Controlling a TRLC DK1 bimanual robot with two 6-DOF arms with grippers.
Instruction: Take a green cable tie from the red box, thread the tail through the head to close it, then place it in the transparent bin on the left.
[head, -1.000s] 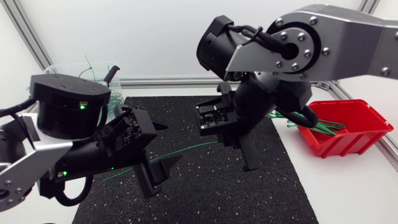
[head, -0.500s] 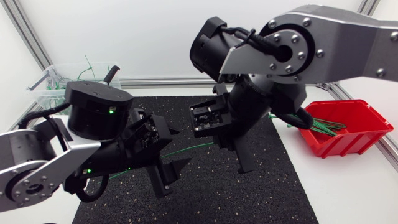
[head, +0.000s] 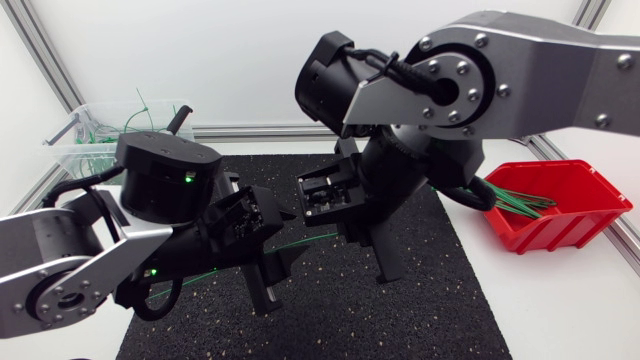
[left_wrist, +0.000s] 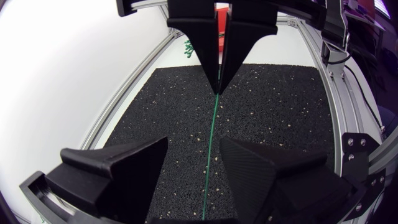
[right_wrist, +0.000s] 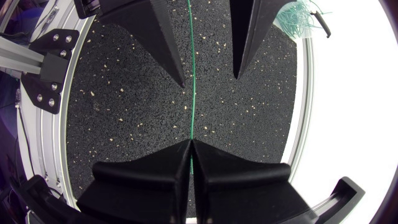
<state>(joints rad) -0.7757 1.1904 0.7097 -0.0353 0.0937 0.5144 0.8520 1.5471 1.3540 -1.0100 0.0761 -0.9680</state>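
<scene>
R gripper (right_wrist: 189, 146) jaws pressed together, pinching one end of the green cable tie (right_wrist: 191, 81). Tie runs straight over the black mat (head: 450, 310) on the counter (head: 560, 320), passing btw the spread jaws of L gripper (left_wrist: 194, 144) (neither appears to touch it). More ties in red box (head: 590, 215) at right; transparent bin (head: 75, 140) at far left.

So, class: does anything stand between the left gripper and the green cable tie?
Nothing visible does. The cable tie runs in the open gap between the fingers of the left gripper, its far end pinched by the right gripper.
</scene>
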